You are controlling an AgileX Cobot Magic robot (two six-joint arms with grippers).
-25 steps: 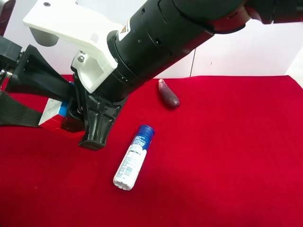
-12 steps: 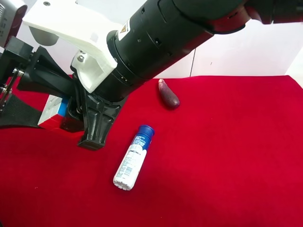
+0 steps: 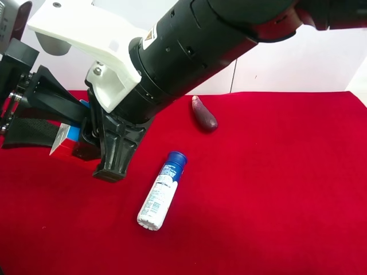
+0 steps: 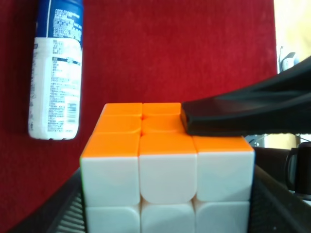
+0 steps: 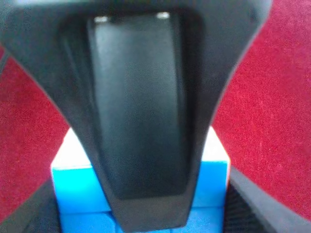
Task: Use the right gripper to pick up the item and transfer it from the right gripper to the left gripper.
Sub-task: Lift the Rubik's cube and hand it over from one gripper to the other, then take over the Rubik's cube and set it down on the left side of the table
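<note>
Cube point(image 4: 146, 155) is over the red counter point(image 3: 275, 189), pinched by the right claw point(image 3: 100, 154), with one black finger flat across its orange face. The left claw point(image 4: 167, 218) has its ribbed pads flanking the cube on both sides; I cannot tell whether they press it. A bottle point(image 3: 161, 191) lies on the counter near the right claw's tip, not touching it.

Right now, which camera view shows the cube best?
The left wrist view. The cube fills it, orange and white faces clear. In the right wrist view one of the black fingers covers most of it; only blue and white parts show. The exterior high view shows just a corner behind the arm.
</note>
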